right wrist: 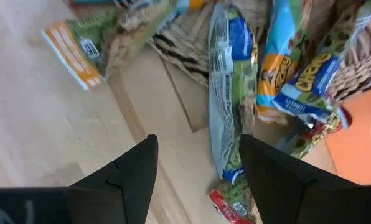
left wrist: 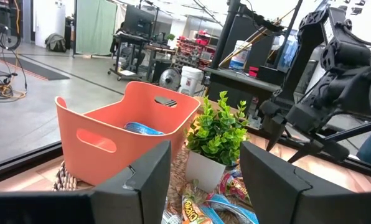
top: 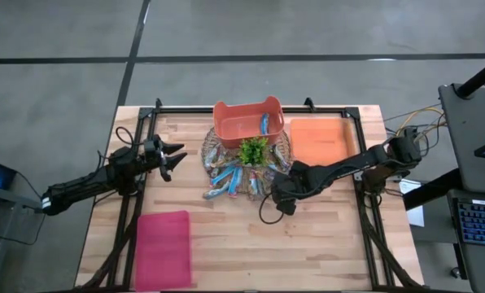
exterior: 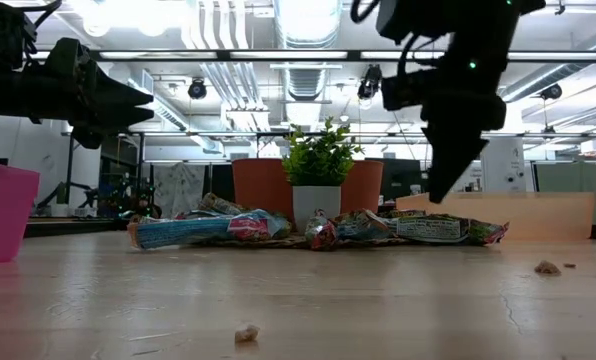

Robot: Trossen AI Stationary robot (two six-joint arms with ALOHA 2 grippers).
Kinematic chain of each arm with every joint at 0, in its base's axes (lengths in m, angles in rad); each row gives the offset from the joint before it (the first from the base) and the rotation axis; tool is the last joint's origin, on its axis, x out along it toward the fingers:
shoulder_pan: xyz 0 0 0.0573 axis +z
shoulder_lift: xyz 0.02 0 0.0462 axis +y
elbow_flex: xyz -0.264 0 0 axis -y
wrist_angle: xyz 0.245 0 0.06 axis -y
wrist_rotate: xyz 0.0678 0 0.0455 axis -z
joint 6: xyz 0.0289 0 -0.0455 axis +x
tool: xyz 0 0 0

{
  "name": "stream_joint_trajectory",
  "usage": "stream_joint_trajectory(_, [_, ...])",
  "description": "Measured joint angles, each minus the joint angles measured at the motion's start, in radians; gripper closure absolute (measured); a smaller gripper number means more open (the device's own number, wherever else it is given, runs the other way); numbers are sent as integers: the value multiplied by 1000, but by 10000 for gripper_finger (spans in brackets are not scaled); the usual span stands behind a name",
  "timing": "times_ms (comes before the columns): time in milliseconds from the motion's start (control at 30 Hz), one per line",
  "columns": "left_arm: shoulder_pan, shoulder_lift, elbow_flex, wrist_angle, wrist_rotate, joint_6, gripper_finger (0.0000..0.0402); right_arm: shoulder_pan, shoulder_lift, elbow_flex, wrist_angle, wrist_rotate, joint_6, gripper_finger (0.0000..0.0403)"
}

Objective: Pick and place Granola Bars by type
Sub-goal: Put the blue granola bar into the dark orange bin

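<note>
Several granola bars (top: 230, 177), blue-white and brownish-tan, lie in a heap on a round woven mat (top: 212, 146) around a small potted plant (top: 253, 152). One blue bar (top: 264, 124) lies in the salmon bin (top: 249, 120). My right gripper (top: 279, 195) is open and empty above the table just right of the heap. In the right wrist view its fingers (right wrist: 132, 171) stand over the wood beside a green-blue bar (right wrist: 230, 93). My left gripper (top: 177, 159) is open and empty in the air left of the mat. It faces the bin (left wrist: 120, 127) and the plant (left wrist: 215, 129).
An orange flat tray (top: 320, 140) lies at the far right, next to the salmon bin. A pink bin (top: 163, 248) stands at the near left. A black frame (top: 364, 191) runs along the table's sides. Bare wood lies in the near middle (top: 259, 252), with small crumbs (exterior: 246, 333).
</note>
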Motion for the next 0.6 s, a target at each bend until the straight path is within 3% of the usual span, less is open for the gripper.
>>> stream_joint_trajectory(600, [0,1,0,0,0,0,228,-33,74,-62,124,-53,-16,191])
